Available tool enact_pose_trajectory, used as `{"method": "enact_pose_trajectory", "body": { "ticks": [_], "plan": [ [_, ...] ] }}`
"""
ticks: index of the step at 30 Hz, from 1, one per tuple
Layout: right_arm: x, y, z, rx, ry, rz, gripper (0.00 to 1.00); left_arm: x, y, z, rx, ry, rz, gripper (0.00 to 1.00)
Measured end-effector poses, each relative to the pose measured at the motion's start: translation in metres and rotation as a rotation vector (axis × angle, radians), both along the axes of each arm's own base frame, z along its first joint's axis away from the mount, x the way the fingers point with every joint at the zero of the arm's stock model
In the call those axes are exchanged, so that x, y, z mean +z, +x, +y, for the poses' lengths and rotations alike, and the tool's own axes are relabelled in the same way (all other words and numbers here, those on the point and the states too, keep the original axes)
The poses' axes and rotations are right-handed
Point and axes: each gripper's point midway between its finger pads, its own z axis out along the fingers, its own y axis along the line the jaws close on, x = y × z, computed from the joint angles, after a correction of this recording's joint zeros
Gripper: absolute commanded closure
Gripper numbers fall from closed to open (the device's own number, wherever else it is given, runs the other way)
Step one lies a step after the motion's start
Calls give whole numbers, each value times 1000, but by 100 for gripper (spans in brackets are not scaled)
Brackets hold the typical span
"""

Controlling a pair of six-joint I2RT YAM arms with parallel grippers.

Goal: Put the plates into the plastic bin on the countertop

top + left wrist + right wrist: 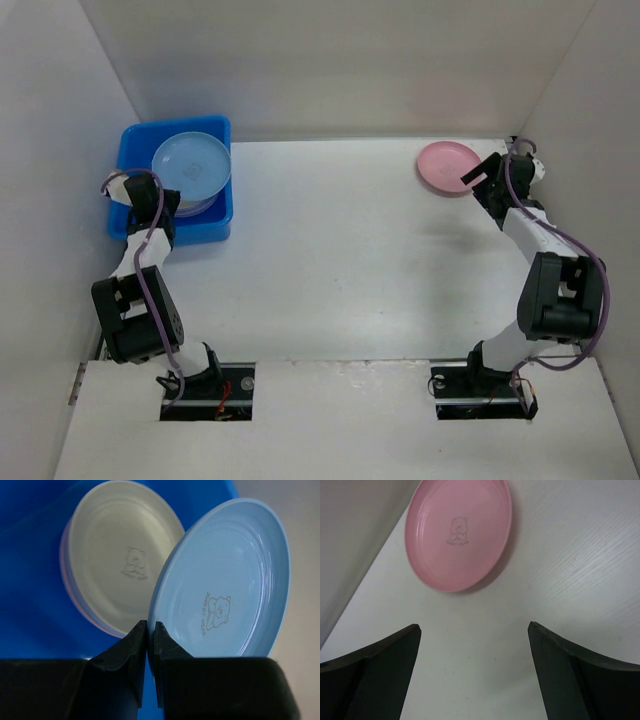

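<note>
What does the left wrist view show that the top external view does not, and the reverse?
Only the left wrist view: the left gripper shut on the rim of the blue plate, the bear marks, and the cream plate lying in the plastic bin. Only the top external view: the pink plate on the countertop, near the right gripper. Both: the blue plate held over the bin.
</note>
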Motion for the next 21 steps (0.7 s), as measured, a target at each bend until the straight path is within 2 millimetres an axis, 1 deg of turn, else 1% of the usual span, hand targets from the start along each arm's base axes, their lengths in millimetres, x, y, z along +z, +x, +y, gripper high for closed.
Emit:
{"method": "enact_pose_trajectory", "body": {
  "ticks": [2, 4, 6, 8, 9, 11, 12, 13, 14, 15, 16, 18, 20, 21],
  "plan": [
    [-7, 10, -4, -6, 11, 10, 7, -17, 1, 5, 12, -11, 39, 98],
    [-15, 18, -6, -10, 20, 23, 7, -31, 2, 11, 24, -21, 68, 97],
    [-23, 23, -8, -13, 29, 37, 8, -39, 6, 16, 33, -25, 82, 96],
    [-31, 25, -9, -14, 35, 55, 8, -44, 9, 23, 52, -22, 91, 92],
    [-35, 26, -10, -15, 37, 63, 8, -46, 10, 25, 57, -20, 95, 89],
    [-42, 28, -11, -18, 42, 77, 9, -50, 12, 27, 59, -19, 104, 79],
    [-45, 29, -12, -19, 44, 84, 9, -53, 12, 27, 58, -18, 110, 70],
    [-48, 30, -13, -22, 45, 90, 9, -54, 13, 27, 57, -17, 114, 59],
    [-51, 31, -15, -24, 46, 94, 9, -55, 12, 27, 56, -13, 119, 53],
    [-53, 33, -17, -27, 47, 98, 10, -56, 13, 26, 53, -11, 120, 44],
    [-55, 35, -18, -29, 49, 101, 10, -55, 13, 26, 52, -8, 117, 33],
    [-62, 39, -22, -34, 54, 112, 11, -51, 15, 23, 42, 3, 107, 18],
    [-68, 44, -24, -37, 58, 122, 11, -44, 16, 19, 35, 17, 94, 7],
    [-70, 47, -26, -39, 61, 125, 11, -37, 16, 16, 29, 27, 81, 0]
  ]
}}
